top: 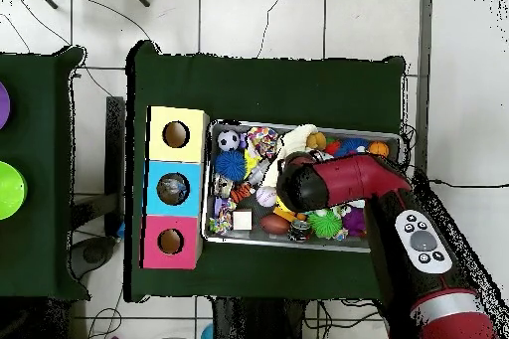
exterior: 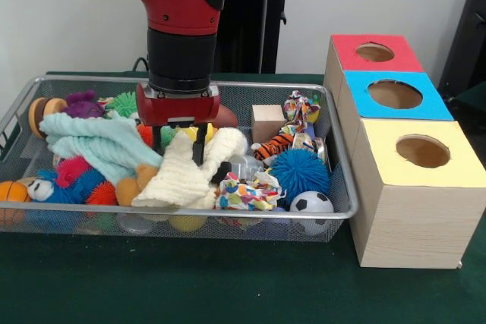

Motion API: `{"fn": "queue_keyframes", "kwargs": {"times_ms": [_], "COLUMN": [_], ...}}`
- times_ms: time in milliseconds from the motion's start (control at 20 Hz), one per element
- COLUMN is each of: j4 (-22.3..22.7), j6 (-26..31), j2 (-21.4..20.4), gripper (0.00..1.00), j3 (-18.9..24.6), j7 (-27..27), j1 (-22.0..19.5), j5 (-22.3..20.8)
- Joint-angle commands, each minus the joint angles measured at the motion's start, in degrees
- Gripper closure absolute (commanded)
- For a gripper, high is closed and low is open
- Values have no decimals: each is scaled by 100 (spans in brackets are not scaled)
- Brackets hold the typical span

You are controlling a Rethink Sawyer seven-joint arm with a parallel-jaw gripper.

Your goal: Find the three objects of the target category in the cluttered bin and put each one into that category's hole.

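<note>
While the target category is not something I can read off these views, the thing in hand looks to be the cream cloth point(exterior: 190, 174), lying crumpled in the middle of the wire bin point(exterior: 343, 214) with its folds draped over a tan plush toy point(exterior: 137, 185) and against the mint cloth point(exterior: 102, 144) beside it. My gripper point(exterior: 178, 146) hangs straight down over that cream cloth, its two black fingers spread apart, the tips at or just into the upper folds with nothing pinched between them. I judge this to be the search-and-grasp step, with no drop made yet. Next I need to settle onto the fabric, close on one fold only, and lift clear of the blue spiky ball point(exterior: 298, 174) before carrying toward the three boxes: red box point(exterior: 374, 52), blue box point(exterior: 394, 94), yellow box point(exterior: 422, 152).
</note>
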Motion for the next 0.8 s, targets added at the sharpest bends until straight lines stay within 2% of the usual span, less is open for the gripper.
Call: {"fn": "queue_keyframes", "kwargs": {"times_ms": [50, 350, 500, 650, 800], "j4": [-560, -630, -599, -838, -908], "j6": [496, 502, 313, 691, 649], "j2": [160, 269, 313, 419, 493], "gripper": [0, 0, 0, 0, 0], "j3": [-351, -386, -330, -315, -355], "j7": [408, 325, 297, 11, -128], "j1": [-2, -19, -97, -137, -145], "j5": [170, 251, 300, 383, 288]}}
